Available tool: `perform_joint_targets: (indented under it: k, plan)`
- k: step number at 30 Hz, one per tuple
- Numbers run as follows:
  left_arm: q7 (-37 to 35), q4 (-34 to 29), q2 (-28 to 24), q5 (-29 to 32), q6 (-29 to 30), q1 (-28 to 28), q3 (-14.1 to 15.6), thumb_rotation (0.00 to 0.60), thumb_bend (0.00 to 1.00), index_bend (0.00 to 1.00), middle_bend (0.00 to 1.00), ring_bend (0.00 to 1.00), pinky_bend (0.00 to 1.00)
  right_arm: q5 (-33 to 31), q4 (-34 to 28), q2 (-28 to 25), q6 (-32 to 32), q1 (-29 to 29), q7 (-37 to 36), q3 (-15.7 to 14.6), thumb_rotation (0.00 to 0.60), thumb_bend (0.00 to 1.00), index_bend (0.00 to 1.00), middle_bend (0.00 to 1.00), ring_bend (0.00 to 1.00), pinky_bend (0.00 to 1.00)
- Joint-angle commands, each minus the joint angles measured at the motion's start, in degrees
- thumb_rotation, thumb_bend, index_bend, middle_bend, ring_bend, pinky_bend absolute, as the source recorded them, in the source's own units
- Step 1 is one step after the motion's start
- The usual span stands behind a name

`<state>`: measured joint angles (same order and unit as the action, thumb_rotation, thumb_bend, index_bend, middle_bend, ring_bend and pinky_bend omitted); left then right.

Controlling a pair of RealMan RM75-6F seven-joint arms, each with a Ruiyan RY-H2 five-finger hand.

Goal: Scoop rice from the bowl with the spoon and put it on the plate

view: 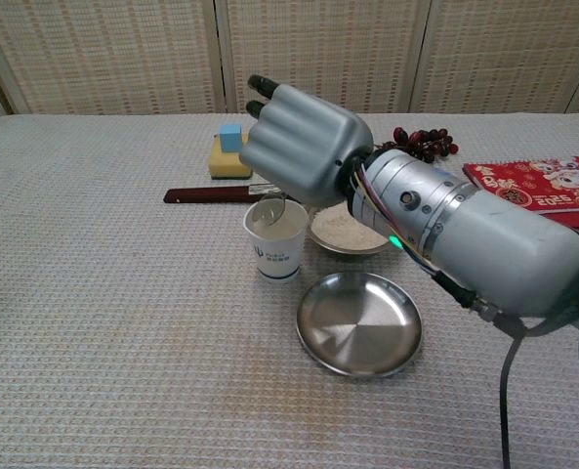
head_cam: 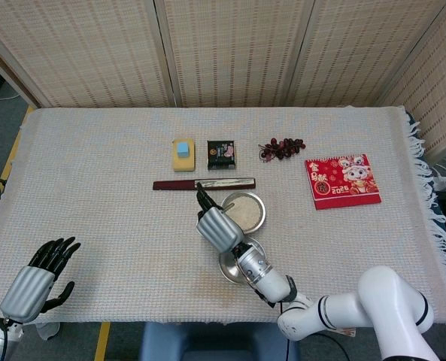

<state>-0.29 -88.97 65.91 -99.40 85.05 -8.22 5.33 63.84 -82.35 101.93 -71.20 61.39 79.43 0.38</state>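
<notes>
My right hand (view: 304, 147) is raised, its back toward the chest camera, and it grips the metal spoon (view: 269, 209). The spoon's head hangs just over the white paper cup (view: 277, 246). Behind and to the right of the cup stands the steel bowl (head_cam: 262, 218), holding white rice (view: 340, 231). An empty steel plate (view: 359, 322) lies in front of the bowl, partly under my right forearm in the head view. My left hand (head_cam: 34, 280) hangs open off the table's near left edge, holding nothing.
A long dark red case (head_cam: 179, 184) lies behind the cup. Further back are a yellow sponge with a blue block (head_cam: 183, 153), a black packet (head_cam: 222, 153), dark grapes (head_cam: 281, 147) and a red calendar (head_cam: 343, 180).
</notes>
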Motion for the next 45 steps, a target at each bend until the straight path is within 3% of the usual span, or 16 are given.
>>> perform_joint_targets:
  k: [1, 10, 15, 19, 24, 28, 31, 37, 42, 45]
  plan:
    - [-0.07, -0.17, -0.14, -0.24, 0.36, 0.14, 0.07, 0.600, 0.41, 0.00, 0.00, 0.00, 0.09, 2.67, 0.21, -0.02, 0.87, 0.95, 8.57, -2.40, 0.600, 0.34, 0.96, 0.56, 0.13, 0.00]
    - [-0.73, -0.08, -0.45, -0.47, 0.74, 0.29, 0.12, 0.600, 0.41, 0.00, 0.00, 0.00, 0.09, 7.22, 1.01, -0.58, 1.69, 1.45, 16.15, -3.23, 0.600, 0.34, 0.96, 0.56, 0.14, 0.00]
    - [-1.03, 0.02, -0.58, -0.34, 0.81, 0.31, 0.03, 0.600, 0.41, 0.00, 0.00, 0.00, 0.09, 8.75, 0.52, -1.25, 0.39, -0.04, 16.13, -2.54, 0.600, 0.34, 0.96, 0.56, 0.14, 0.00]
    - [-0.97, 0.14, -0.54, -0.22, 0.98, 0.42, -0.09, 0.600, 0.41, 0.00, 0.00, 0.00, 0.10, 11.09, -1.43, -2.08, -5.87, -3.59, 7.83, 0.66, 0.600, 0.34, 0.95, 0.56, 0.14, 0.00]
    - [-0.39, 0.15, -0.36, 0.16, 0.76, 0.50, -0.22, 0.600, 0.41, 0.00, 0.00, 0.00, 0.09, 10.21, -8.08, -3.41, -12.30, -11.02, -13.02, 4.11, 0.600, 0.34, 0.94, 0.56, 0.14, 0.00]
    - [0.41, 0.07, -0.07, 0.67, 0.18, 0.40, -0.41, 0.600, 0.41, 0.00, 0.00, 0.00, 0.10, 4.61, -20.58, -9.51, -8.43, -15.83, -25.60, 3.05, 0.600, 0.35, 0.93, 0.56, 0.14, 0.00]
    - [1.44, -0.05, 0.33, 1.16, -0.38, 0.29, -0.61, 0.600, 0.41, 0.00, 0.00, 0.00, 0.10, 5.41, -26.65, -15.35, -5.60, -18.24, -33.13, 0.31, 0.600, 0.35, 0.91, 0.56, 0.13, 0.00]
    - [3.80, -0.60, 1.22, 1.50, -1.34, 0.14, -0.67, 0.600, 0.41, 0.00, 0.00, 0.00, 0.10, 11.47, -23.12, -16.71, -4.55, -21.91, -42.23, -3.55, 0.600, 0.35, 0.91, 0.56, 0.13, 0.00]
    - [4.68, -0.77, 1.52, 1.73, -1.43, 0.19, -0.80, 0.600, 0.41, 0.00, 0.00, 0.00, 0.10, 13.69, -15.06, -13.16, -3.38, -23.03, -43.26, -3.75, 0.600, 0.35, 0.90, 0.56, 0.13, 0.00]
    - [4.69, -0.84, 1.49, 1.84, -1.40, 0.23, -0.83, 0.600, 0.41, 0.00, 0.00, 0.00, 0.10, 14.05, -13.47, -12.19, -3.07, -23.34, -43.47, -3.82, 0.600, 0.35, 0.90, 0.56, 0.13, 0.00]
